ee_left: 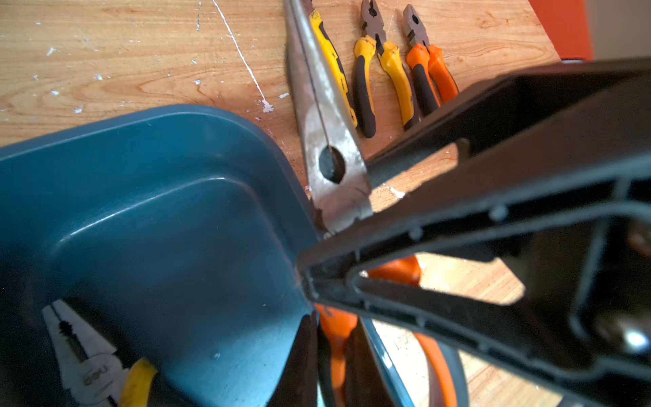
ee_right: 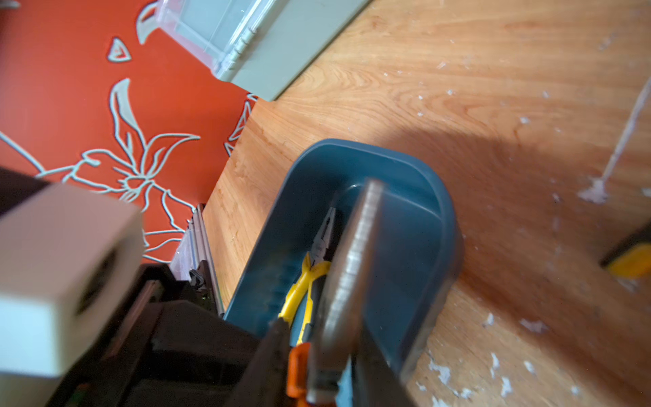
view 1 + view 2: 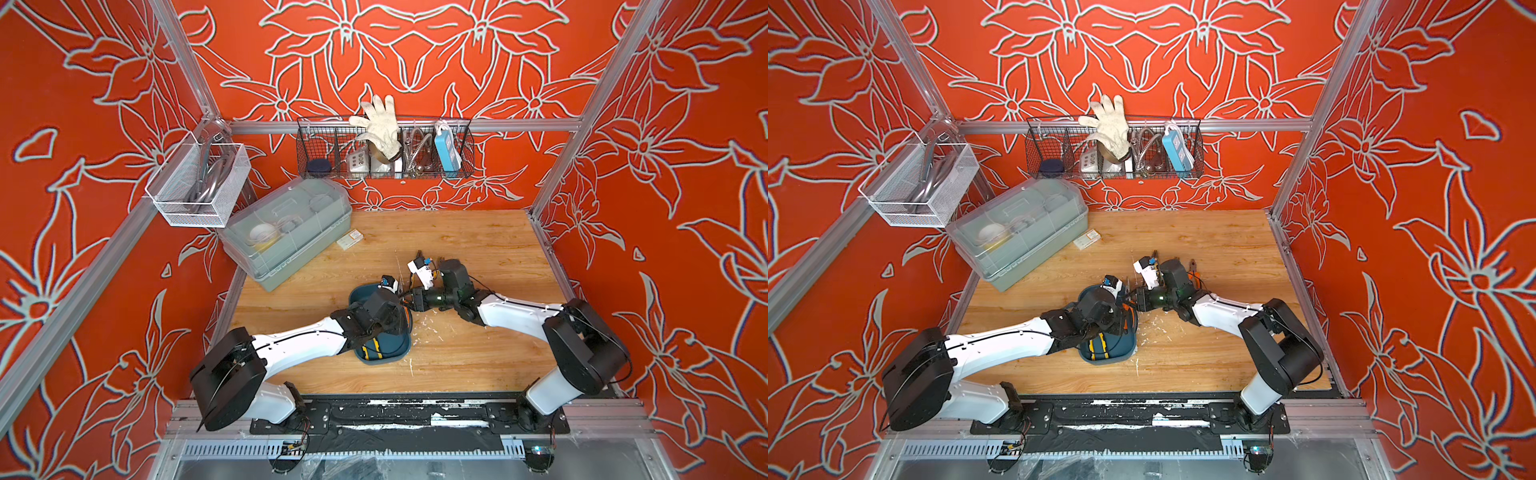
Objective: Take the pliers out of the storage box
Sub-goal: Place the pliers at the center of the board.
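The storage box (image 1: pixel 158 211), a dark teal tray (image 3: pixel 386 359), lies mid-table under my left wrist. My left gripper (image 1: pixel 333 338) is shut on the orange handles of long-nosed pliers (image 1: pixel 331 148) held at the tray's right rim. My right gripper (image 2: pixel 324 352) reaches in from the right, its fingers (image 2: pixel 274 352) closing around the same pliers' grey metal head (image 2: pixel 355 253). Yellow-handled pliers (image 2: pixel 310 275) lie inside the tray (image 2: pixel 422 218). Three pliers lie on the table beyond it: two yellow-and-black (image 1: pixel 334 63) (image 1: pixel 384 70) and one orange-and-black (image 1: pixel 429 70).
A translucent grey-green lidded bin (image 3: pixel 286 232) stands at the back left, with a small card box (image 3: pixel 350 239) beside it. Wire baskets hang on the back wall (image 3: pixel 384 149) and the left wall (image 3: pixel 199 183). White flecks dot the wooden table (image 3: pixel 457 357).
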Available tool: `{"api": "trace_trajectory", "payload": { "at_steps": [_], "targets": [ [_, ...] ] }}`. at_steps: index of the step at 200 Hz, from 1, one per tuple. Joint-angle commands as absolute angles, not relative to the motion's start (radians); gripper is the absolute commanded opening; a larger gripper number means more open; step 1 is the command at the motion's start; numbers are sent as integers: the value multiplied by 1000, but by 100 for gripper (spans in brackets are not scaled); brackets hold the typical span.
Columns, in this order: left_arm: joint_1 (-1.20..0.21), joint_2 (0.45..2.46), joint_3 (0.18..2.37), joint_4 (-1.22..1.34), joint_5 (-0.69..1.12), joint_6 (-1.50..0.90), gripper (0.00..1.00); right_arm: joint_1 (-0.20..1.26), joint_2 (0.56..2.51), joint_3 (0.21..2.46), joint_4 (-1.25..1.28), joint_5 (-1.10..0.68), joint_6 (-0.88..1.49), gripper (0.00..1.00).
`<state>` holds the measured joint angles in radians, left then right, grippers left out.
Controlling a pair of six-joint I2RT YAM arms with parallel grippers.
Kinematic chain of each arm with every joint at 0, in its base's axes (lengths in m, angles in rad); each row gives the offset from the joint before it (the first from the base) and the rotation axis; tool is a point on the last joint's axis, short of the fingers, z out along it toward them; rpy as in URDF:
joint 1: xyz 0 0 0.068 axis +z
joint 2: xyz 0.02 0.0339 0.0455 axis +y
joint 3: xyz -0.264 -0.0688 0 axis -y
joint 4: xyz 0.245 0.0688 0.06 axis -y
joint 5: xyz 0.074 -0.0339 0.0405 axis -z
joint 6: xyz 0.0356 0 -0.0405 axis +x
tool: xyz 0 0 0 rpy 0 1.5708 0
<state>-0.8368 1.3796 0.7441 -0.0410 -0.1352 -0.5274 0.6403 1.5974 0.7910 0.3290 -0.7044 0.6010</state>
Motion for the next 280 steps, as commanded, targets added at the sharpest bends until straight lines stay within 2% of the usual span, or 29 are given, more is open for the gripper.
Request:
{"api": "trace_trajectory", "payload": {
  "at_steps": [1, 30, 47, 75, 104, 130, 214, 239, 254, 280],
  "targets": [
    [-831, 1366, 761, 12, -144, -523, 0, 648, 1620, 810, 305, -697, 589, 21],
    [-832, 1365, 762, 11, -144, -523, 0, 650, 1625, 813, 301, -696, 589, 5],
    [-831, 1362, 759, 9, -147, -523, 0, 650, 1626, 813, 299, -691, 590, 0],
    [-831, 1345, 749, 9, -163, -525, 1, 650, 1625, 812, 302, -680, 596, 0],
    [-831, 1305, 726, 1, -227, -546, 24, 650, 1614, 805, 315, -682, 609, 0],
    [-831, 1255, 696, 6, -279, -561, 35, 650, 1606, 798, 333, -687, 628, 0],
    [-832, 1218, 681, 3, -313, -558, 36, 632, 1541, 772, 359, -665, 684, 0],
    [-830, 1209, 675, 3, -338, -554, 37, 579, 1458, 790, 248, -598, 687, 0],
    [-830, 1206, 674, 4, -346, -549, 37, 517, 1392, 836, 86, -555, 644, 0],
    [-830, 1211, 671, 9, -345, -553, 37, 387, 1318, 960, -268, -379, 504, 0]
  ]
}}
